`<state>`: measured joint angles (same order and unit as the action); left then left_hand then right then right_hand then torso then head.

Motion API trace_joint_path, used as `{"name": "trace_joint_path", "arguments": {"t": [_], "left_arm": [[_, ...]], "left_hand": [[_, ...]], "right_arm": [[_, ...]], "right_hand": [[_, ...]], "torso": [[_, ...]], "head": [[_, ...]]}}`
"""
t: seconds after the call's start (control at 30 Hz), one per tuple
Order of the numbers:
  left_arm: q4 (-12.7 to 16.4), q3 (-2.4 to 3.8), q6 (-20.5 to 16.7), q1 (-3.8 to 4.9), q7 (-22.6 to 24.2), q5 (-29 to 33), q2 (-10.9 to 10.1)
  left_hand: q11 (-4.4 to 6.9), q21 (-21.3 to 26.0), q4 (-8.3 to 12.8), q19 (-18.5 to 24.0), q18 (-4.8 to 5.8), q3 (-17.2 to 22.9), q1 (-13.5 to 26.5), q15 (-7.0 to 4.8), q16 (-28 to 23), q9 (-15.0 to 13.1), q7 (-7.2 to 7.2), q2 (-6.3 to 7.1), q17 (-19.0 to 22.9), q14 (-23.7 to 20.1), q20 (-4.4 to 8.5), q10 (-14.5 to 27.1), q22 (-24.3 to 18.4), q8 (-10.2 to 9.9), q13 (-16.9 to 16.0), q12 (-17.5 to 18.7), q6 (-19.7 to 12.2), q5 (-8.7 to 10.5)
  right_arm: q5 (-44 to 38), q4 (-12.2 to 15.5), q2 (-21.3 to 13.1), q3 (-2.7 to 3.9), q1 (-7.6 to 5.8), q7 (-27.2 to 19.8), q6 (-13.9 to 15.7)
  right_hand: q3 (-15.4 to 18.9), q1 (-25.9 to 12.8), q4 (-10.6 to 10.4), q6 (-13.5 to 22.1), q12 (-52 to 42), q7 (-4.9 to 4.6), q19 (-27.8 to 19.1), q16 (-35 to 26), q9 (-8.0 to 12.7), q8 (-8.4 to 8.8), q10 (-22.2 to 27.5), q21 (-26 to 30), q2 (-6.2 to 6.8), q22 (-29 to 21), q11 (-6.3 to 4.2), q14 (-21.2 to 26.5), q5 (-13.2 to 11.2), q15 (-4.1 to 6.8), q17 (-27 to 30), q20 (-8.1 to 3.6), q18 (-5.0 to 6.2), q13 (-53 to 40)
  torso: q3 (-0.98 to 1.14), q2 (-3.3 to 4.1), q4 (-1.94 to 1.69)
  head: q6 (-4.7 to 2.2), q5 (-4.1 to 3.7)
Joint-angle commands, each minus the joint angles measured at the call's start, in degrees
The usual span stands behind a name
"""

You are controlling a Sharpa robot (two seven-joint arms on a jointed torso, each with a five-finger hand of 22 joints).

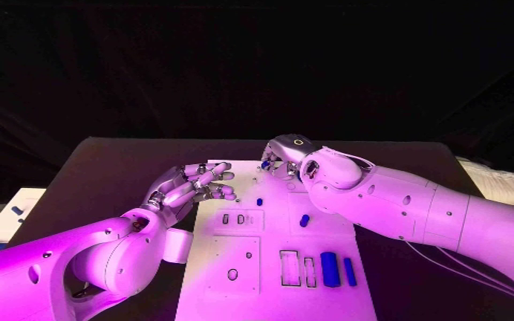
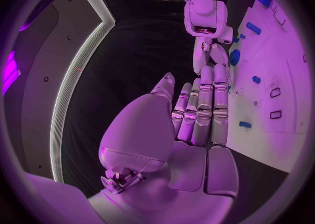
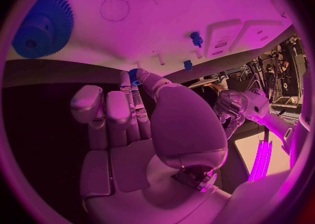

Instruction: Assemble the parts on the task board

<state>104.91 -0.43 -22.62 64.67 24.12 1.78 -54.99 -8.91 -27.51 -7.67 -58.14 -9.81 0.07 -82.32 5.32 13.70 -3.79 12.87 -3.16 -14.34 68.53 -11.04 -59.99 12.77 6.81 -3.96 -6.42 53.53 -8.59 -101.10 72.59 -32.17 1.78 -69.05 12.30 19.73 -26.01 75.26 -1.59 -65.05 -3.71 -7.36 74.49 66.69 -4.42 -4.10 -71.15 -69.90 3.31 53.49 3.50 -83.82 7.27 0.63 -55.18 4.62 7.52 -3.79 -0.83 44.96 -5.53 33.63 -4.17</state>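
We are keeping the left robot hand [image 1: 198, 185] empty, fingers loosely spread, resting at the task board's [image 1: 241, 269] left edge. Farther off, at the board's far edge, the right robot hand [image 1: 284, 159] is pinching a small blue part [image 3: 134, 75]; we should be lowering it upright and slowly.

No legible text, labels or nos. anywhere; task board [image 1: 273, 261] unmarked

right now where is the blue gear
The blue gear lies on the task board near its far edge, as the right wrist view shows it, just beyond the right hand.
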Motion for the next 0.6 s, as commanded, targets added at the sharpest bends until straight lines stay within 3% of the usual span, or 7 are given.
{"name": "trace_joint_path", "arguments": {"t": [0.03,0.6], "left_arm": [[0.15,0.05,1.25,0.10,0.21,0.09,0.01],[-0.19,0.05,1.25,0.16,-0.03,0.10,-0.18]], "left_hand": [[-0.18,-0.24,0.36,-0.11,-0.51,0.05,-0.60,-0.18,-0.18,0.05,0.01,-0.16,-0.05,0.33,0.10,-0.28,0.05,-0.38,0.09,0.38,0.24,0.19],[-0.18,-0.24,0.36,-0.11,-0.51,0.05,-0.60,-0.18,-0.18,0.05,0.01,-0.16,-0.05,0.33,0.10,-0.28,0.05,-0.38,0.09,0.38,0.24,0.19]], "right_arm": [[-0.93,-0.21,0.45,-0.05,0.01,0.42,-1.48],[-0.91,-0.84,1.78,-0.19,0.07,0.57,-1.87]], "right_hand": [[-0.03,-0.24,-0.26,-0.11,0.20,-0.19,0.20,0.45,-0.39,-0.03,0.07,-0.26,-0.08,0.05,0.38,-1.81,-0.17,0.27,-0.18,0.17,-1.14,0.08],[0.03,-0.30,-0.32,-0.08,0.20,-0.22,0.23,0.68,-0.39,0.03,0.13,-0.39,0.08,0.24,0.41,-1.82,-0.21,0.26,-0.44,0.21,-1.16,0.08]], "torso": [[0.01,0.04,0.02],[-0.07,0.09,-0.05]], "head": [[0.15,0.11],[0.32,0.10]]}}
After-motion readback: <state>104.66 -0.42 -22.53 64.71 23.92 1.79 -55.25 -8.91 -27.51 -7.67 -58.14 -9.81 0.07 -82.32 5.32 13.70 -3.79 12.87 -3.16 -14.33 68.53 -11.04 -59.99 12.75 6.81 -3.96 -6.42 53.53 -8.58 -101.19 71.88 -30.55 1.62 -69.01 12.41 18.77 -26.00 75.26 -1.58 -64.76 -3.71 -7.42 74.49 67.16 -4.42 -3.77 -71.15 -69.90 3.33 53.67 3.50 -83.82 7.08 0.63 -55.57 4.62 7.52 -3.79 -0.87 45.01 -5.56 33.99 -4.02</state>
